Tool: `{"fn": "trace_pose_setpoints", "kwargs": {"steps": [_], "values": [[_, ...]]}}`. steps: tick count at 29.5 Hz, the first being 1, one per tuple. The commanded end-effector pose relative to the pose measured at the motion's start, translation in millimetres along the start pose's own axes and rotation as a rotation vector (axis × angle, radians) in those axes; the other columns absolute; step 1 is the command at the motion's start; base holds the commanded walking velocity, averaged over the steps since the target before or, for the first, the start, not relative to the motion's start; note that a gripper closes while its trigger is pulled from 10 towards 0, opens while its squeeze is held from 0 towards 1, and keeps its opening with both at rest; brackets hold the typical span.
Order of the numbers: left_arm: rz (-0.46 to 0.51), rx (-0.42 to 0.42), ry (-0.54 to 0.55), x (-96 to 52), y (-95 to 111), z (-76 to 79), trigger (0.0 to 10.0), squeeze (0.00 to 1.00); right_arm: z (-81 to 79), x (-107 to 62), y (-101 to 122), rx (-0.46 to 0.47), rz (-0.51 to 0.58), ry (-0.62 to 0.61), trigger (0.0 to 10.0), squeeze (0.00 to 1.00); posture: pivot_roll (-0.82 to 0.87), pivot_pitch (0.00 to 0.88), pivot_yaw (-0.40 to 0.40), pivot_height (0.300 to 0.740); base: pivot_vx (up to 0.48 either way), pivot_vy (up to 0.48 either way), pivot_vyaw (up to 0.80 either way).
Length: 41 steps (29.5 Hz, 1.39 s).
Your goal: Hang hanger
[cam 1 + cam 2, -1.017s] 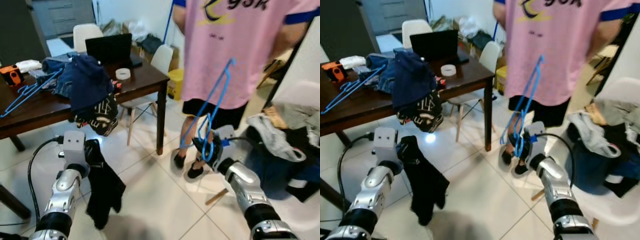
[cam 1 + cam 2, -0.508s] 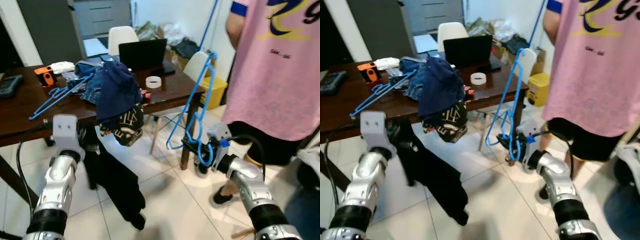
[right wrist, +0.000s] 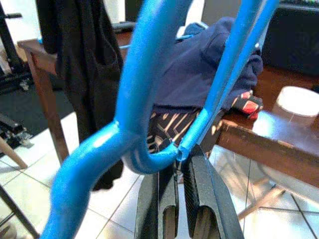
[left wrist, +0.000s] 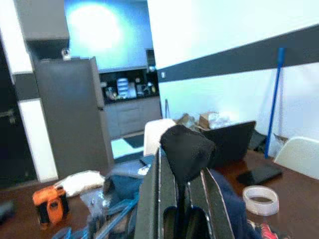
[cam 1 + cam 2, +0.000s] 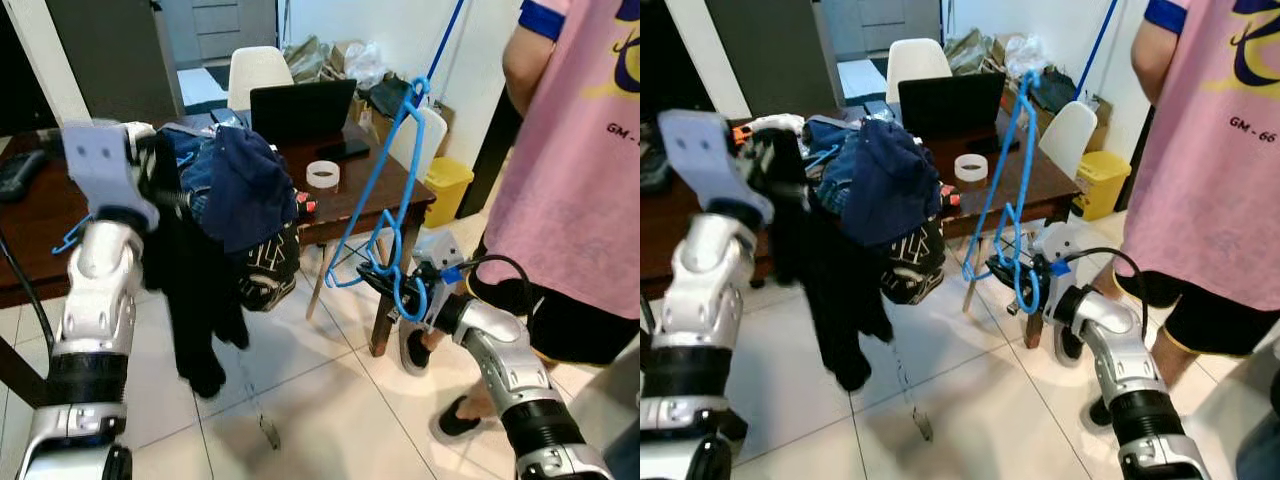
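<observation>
blue hanger (image 5: 385, 190) — thin, upright | right gripper (image 5: 392, 292) pinches its base

The right gripper (image 5: 1025, 283) is clamped on the lower part of a blue hanger (image 5: 1005, 190), which stands upright beside the near right corner of the dark wooden table (image 5: 1025, 180). The left gripper (image 5: 765, 165) is raised over the table's near edge, holding a black garment (image 5: 835, 290) that hangs toward the tiled floor (image 5: 970, 400). A roll of tape (image 5: 971, 167) lies near the table's right edge, a laptop (image 5: 947, 104) at its far edge. A person in a pink shirt (image 5: 1210, 150) stands at the right.
</observation>
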<state>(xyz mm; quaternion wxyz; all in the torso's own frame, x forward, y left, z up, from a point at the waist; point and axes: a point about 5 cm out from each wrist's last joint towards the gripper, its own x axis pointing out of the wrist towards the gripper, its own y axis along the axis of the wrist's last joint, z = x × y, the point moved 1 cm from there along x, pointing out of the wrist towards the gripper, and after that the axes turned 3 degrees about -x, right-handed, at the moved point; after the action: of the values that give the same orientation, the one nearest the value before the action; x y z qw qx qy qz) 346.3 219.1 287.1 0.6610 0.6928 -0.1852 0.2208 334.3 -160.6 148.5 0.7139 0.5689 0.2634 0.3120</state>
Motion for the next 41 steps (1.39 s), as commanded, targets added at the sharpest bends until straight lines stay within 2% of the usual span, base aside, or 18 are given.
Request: {"fn": "trace_pose_setpoints", "kwargs": {"steps": [1, 2, 3, 4, 5, 6, 7, 10, 11, 14, 15, 17, 19, 21, 26, 36, 39, 41], "values": [[0.09, 0.026, 0.003, 12.3, 27.9, -6.2, 10.0, 0.0, -2.3, 0.8, 5.8, -0.002, 0.015, 0.029, 10.0, 0.0, 0.03, 0.0, 0.008, 0.74, 0.345, 0.0, 0.0], [0.09, 0.026, 0.003, 12.3, 27.9, -6.2, 10.0, 0.0, -2.3, 0.8, 5.8, -0.002, 0.015, 0.029, 10.0, 0.0, 0.03, 0.0, 0.008, 0.74, 0.345, 0.0, 0.0], [0.149, 0.067, 0.01, 20.7, 46.2, -10.6, 10.0, 0.0, -7.0, 1.3, 7.5, -0.013, 0.01, 0.069, 10.0, 0.0, 0.03, 0.0, 0.01, 0.74, 0.337, 0.0, 0.0], [0.149, 0.067, 0.01, 20.7, 46.2, -10.6, 10.0, 0.0, -7.0, 1.3, 7.5, -0.013, 0.01, 0.069, 10.0, 0.0, 0.03, 0.0, 0.01, 0.74, 0.337, 0.0, 0.0], [0.212, 0.11, 0.012, 28.7, 68.0, -13.1, 10.0, 0.0, -11.7, 1.4, 11.2, -0.022, 0.003, 0.107, 10.0, 0.0, 0.03, 0.0, 0.01, 0.74, 0.337, 0.0, 0.0], [0.212, 0.11, 0.012, 28.7, 68.0, -13.1, 10.0, 0.0, -11.7, 1.4, 11.2, -0.022, 0.003, 0.107, 10.0, 0.0, 0.03, 0.0, 0.01, 0.74, 0.337, 0.0, 0.0], [0.268, 0.146, 0.011, 35.2, 87.5, -13.7, 10.0, 0.0, -15.3, 1.5, 14.9, -0.031, 0.0, 0.138, 10.0, 0.0, 0.02, 0.0, 0.01, 0.74, 0.341, 0.0, 0.0], [0.268, 0.146, 0.011, 35.2, 87.5, -13.7, 10.0, 0.0, -15.3, 1.5, 14.9, -0.031, 0.0, 0.138, 10.0, 0.0, 0.02, 0.0, 0.01, 0.74, 0.341, 0.0, 0.0], [0.315, 0.173, 0.007, 40.2, 104.7, -12.6, 10.0, 0.0, -17.6, 1.6, 18.1, -0.033, -0.002, 0.156, 10.0, 0.0, 0.02, 0.0, 0.01, 0.74, 0.337, 0.0, 0.0], [0.315, 0.173, 0.007, 40.2, 104.7, -12.6, 10.0, 0.0, -17.6, 1.6, 18.1, -0.033, -0.002, 0.156, 10.0, 0.0, 0.02, 0.0, 0.01, 0.74, 0.337, 0.0, 0.0], [0.372, 0.198, -0.001, 45.9, 124.4, -10.3, 10.0, 0.0, -19.0, 2.0, 20.7, -0.035, -0.002, 0.165, 10.0, 0.0, 0.02, 0.0, 0.011, 0.74, 0.341, 0.0, 0.0], [0.372, 0.198, -0.001, 45.9, 124.4, -10.3, 10.0, 0.0, -19.0, 2.0, 20.7, -0.035, -0.002, 0.165, 10.0, 0.0, 0.02, 0.0, 0.011, 0.74, 0.341, 0.0, 0.0], [0.472, 0.253, -0.027, 59.3, 163.3, -10.0, 10.0, 0.0, -21.1, 3.1, 24.8, -0.042, 0.003, 0.174, 10.0, 0.0, 0.03, 0.0, 0.011, 0.74, 0.338, 0.0, 0.0], [0.472, 0.253, -0.027, 59.3, 163.3, -10.0, 10.0, 0.0, -21.1, 3.1, 24.8, -0.042, 0.003, 0.174, 10.0, 0.0, 0.03, 0.0, 0.011, 0.74, 0.334, 0.0, 0.0], [0.563, 0.328, -0.062, 75.2, 204.6, -13.9, 10.0, 0.0, -22.3, 4.6, 30.8, -0.051, 0.015, 0.172, 10.0, 0.0, 0.03, 0.0, 0.016, 0.74, 0.336, 0.0, 0.0], [0.617, 0.402, -0.025, 79.7, 229.6, -22.9, 10.0, 0.0, -23.3, 3.0, 33.7, -0.05, 0.008, 0.166, 10.0, 0.0, 0.02, 0.0, 0.017, 0.74, 0.335, 0.0, 0.0], [0.557, 0.427, -0.004, 83.9, 215.7, -29.2, 10.0, 0.0, -23.2, 3.2, 34.1, -0.052, 0.002, 0.163, 10.0, 0.0, 0.03, 0.0, 0.013, 0.74, 0.315, 0.0, 0.0], [0.557, 0.427, -0.004, 83.9, 215.7, -29.2, 10.0, 0.0, -23.2, 3.2, 34.1, -0.052, 0.002, 0.163, 10.0, 0.0, 0.03, 0.0, 0.013, 0.74, 0.304, 0.0, 0.0]]}}
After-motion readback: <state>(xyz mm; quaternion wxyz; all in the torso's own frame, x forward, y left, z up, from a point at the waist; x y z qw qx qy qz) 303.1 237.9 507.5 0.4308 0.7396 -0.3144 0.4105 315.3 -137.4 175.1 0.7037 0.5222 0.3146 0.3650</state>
